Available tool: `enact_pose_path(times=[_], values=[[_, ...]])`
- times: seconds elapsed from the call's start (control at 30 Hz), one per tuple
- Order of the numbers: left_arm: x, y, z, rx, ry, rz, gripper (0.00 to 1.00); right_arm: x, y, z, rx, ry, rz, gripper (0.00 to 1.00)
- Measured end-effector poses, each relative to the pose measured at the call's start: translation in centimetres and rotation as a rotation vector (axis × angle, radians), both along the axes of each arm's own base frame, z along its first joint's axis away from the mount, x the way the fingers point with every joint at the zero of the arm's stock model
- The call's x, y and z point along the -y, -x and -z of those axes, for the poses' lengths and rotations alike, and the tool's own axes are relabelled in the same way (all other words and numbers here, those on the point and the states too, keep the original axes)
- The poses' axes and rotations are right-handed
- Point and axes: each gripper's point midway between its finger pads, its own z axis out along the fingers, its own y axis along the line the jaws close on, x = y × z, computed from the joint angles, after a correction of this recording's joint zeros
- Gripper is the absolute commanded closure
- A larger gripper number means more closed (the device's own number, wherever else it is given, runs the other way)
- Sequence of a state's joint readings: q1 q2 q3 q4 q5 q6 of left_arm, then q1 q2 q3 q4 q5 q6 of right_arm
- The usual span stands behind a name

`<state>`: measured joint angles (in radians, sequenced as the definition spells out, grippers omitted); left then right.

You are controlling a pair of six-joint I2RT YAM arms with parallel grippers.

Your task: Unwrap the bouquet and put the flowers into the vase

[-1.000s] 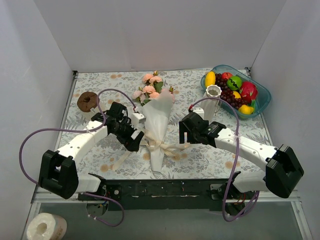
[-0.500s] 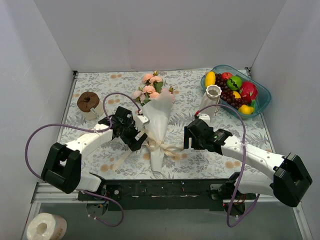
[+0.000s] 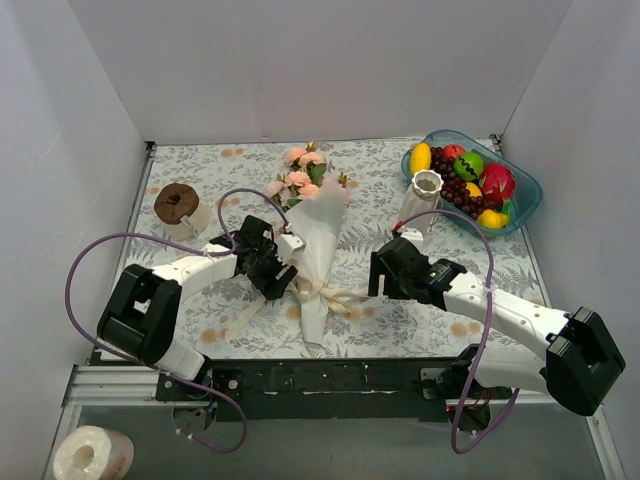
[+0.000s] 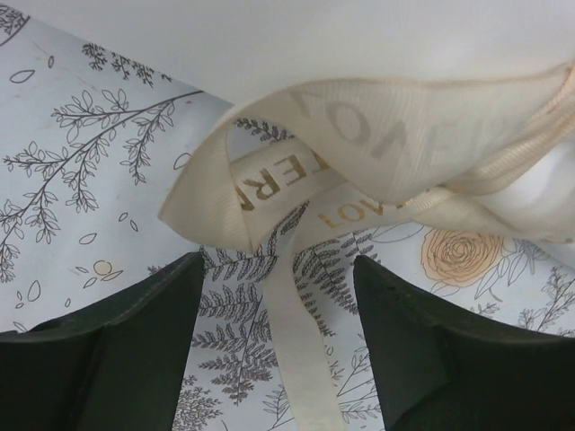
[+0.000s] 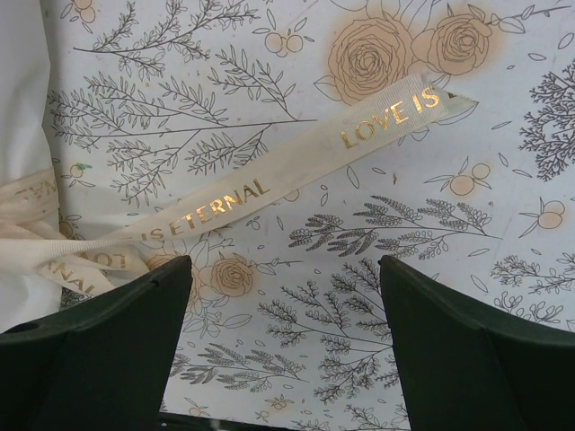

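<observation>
The bouquet (image 3: pixel 318 235) lies mid-table in its white paper cone, with the pink and peach flowers (image 3: pixel 300 180) at the far end. A cream ribbon (image 3: pixel 322 293) is tied round the cone. My left gripper (image 3: pixel 285 278) is at the knot's left side and open. In the left wrist view one ribbon tail (image 4: pixel 301 359) runs between its fingers (image 4: pixel 144 341) without being pinched, below the bow loop (image 4: pixel 269 180). My right gripper (image 3: pixel 372 277) is open just right of the knot, over bare cloth, with a lettered ribbon tail (image 5: pixel 359 126) ahead of it. The white vase (image 3: pixel 425 190) stands upright at the far right.
A blue bowl (image 3: pixel 528 205) of toy fruit sits behind the vase at the far right. A brown ring-shaped thing on a white cup (image 3: pixel 177 204) stands at the far left. White walls close in three sides. A white roll (image 3: pixel 92 455) lies off the table, front left.
My left gripper has moved right, up to the ribbon knot, and its jaws have narrowed a little. The right gripper dropped towards the cloth earlier and has since held still.
</observation>
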<state>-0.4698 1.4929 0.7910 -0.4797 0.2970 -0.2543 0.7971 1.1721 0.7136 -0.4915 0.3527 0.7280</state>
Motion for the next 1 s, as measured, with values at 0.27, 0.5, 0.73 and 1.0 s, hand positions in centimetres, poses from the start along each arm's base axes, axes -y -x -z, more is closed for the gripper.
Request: enact_pose_path(times=[0.27,0.5,0.73,1.0], values=[[0.9,-0.7,0.4,0.029,0.000,0.007,0.89,0.2,-0.1,0.7,-0.015,-0.019,0.021,0.08],[0.9,-0.5,0.4,0.030,-0.015,0.006,1.00,-0.6,-0.7,1.5,-0.026,-0.047,0.036,0.07],[0.2,0.7,-1.3,0.002,-0.030,-0.006,1.00,-2.1,-0.5,1.7,0.052,-0.015,-0.144,0.10],[1.0,0.0,-5.6,0.066,0.030,-0.009,1.00,-6.1,-1.2,-4.2,0.235,0.115,-0.518,0.17]])
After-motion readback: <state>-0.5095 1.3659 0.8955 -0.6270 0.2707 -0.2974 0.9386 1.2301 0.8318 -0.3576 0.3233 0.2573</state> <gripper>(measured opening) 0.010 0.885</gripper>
